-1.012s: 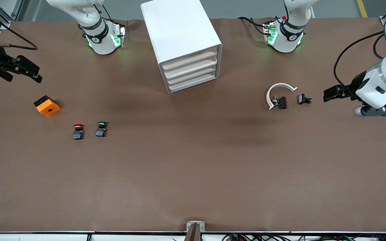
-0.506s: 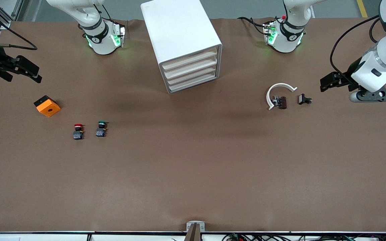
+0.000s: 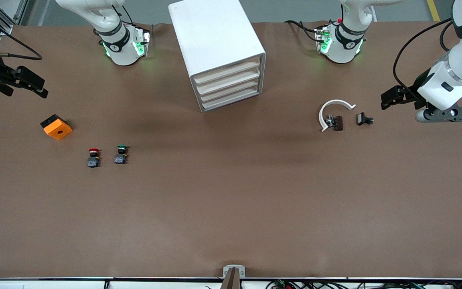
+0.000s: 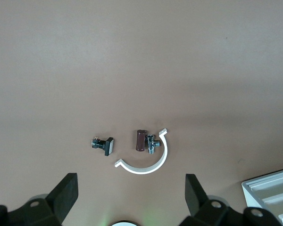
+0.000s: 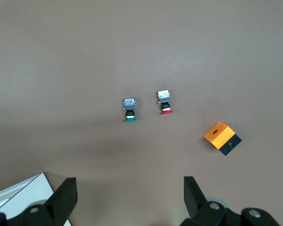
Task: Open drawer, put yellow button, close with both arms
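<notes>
Two hands [image 3: 389,98] [image 3: 34,84] open — four drawers [image 3: 228,84]

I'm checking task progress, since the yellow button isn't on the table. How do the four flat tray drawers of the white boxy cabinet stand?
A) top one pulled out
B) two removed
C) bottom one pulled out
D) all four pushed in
D: all four cream-white tray drawers, the top drawer among them, sit flush in the front of the white boxy cabinet; none juts out.

Taking the cabinet [image 3: 219,52] as landmark: two buttons [image 3: 93,157] and a box [image 3: 56,127] lie nearer the camera toward the right arm's end; a curved clip [image 3: 333,109] lies toward the left arm's end.
</notes>
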`<state>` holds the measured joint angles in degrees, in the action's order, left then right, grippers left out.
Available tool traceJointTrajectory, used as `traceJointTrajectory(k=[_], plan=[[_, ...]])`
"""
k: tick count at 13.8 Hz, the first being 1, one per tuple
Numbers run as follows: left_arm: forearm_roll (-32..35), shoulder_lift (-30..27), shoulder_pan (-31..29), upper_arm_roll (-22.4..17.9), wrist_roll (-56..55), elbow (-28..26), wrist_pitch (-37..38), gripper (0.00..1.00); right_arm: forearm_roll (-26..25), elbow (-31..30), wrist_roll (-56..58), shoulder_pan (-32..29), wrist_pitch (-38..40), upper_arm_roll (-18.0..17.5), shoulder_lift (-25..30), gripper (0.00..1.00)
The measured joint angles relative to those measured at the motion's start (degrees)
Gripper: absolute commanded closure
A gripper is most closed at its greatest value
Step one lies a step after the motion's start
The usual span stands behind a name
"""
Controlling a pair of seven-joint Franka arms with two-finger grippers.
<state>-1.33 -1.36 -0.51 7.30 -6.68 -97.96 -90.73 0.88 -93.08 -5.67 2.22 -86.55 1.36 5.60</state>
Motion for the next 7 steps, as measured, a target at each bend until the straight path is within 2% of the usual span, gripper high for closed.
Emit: traceJointTrajectory(k=[7], plan=[[0.0,-0.1,0.4,-0.8,0.0,2.1,-0.2,0.0,0.0,-0.5,5.8,-4.7,0.0,0.4,0.0,0.0]])
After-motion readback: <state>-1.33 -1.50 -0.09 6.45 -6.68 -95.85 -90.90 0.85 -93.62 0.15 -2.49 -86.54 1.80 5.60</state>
